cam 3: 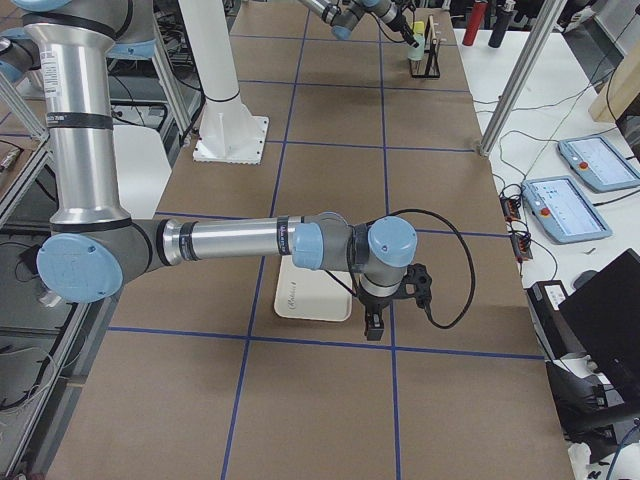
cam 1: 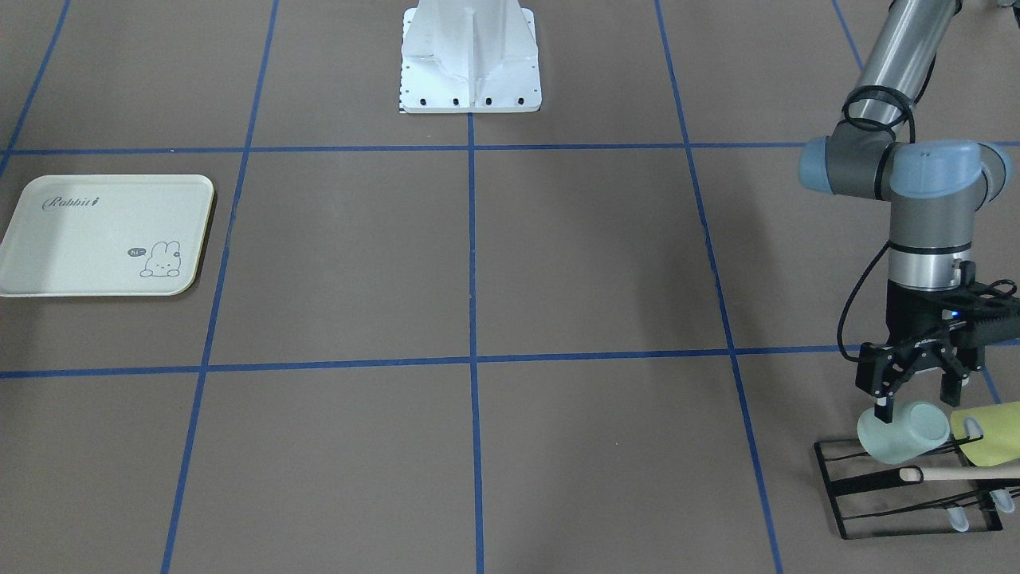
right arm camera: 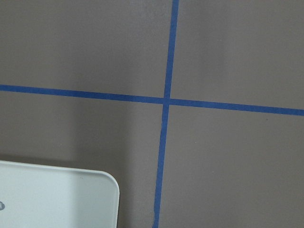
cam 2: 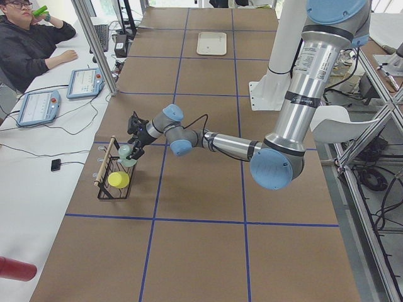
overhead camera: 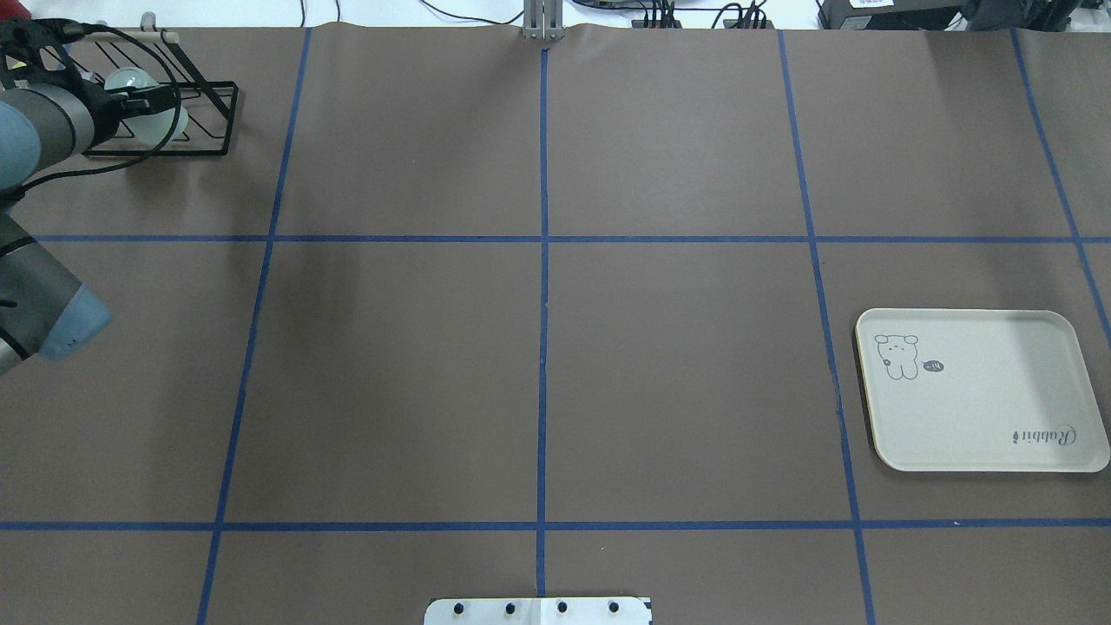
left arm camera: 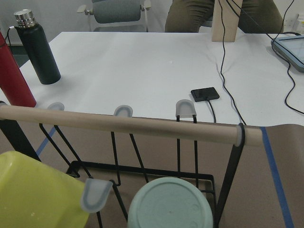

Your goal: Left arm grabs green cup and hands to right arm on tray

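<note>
The green cup lies tilted on a peg of the black wire rack, its flat base facing the left wrist camera. My left gripper hovers right over it, open, one finger on each side of the cup's upper part; its fingertips do not show in the left wrist view. The cream tray sits far across the table with nothing on it. My right gripper hangs high above the table near the tray's corner; whether it is open or shut I cannot tell. A tray corner shows in the right wrist view.
A yellow-green cup hangs on the rack beside the green one, under a wooden dowel. Behind the rack is a white side table with bottles, cables and a phone. A person sits there. The robot base stands mid-table.
</note>
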Controlling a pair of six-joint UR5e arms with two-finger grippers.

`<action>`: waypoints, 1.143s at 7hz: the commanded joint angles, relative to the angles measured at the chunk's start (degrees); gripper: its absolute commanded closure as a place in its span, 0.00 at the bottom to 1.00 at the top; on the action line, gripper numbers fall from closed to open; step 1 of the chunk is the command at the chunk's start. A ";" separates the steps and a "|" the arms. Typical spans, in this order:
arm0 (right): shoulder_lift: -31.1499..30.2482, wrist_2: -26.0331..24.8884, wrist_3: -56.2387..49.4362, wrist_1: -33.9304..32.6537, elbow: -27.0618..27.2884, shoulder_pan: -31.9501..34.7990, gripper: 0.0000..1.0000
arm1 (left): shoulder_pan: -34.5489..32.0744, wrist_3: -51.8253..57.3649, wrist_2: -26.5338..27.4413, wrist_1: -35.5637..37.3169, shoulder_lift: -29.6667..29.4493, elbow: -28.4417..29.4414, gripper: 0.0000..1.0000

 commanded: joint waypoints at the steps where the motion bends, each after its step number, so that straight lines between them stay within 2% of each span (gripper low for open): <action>1: -0.04 0.01 0.00 0.00 0.00 0.06 0.01 | 0.04 0.07 0.05 -0.25 -1.11 1.73 0.00; 8: -0.21 0.01 0.00 0.00 0.00 -0.02 0.01 | 0.04 0.51 0.05 -0.25 -2.87 4.89 0.00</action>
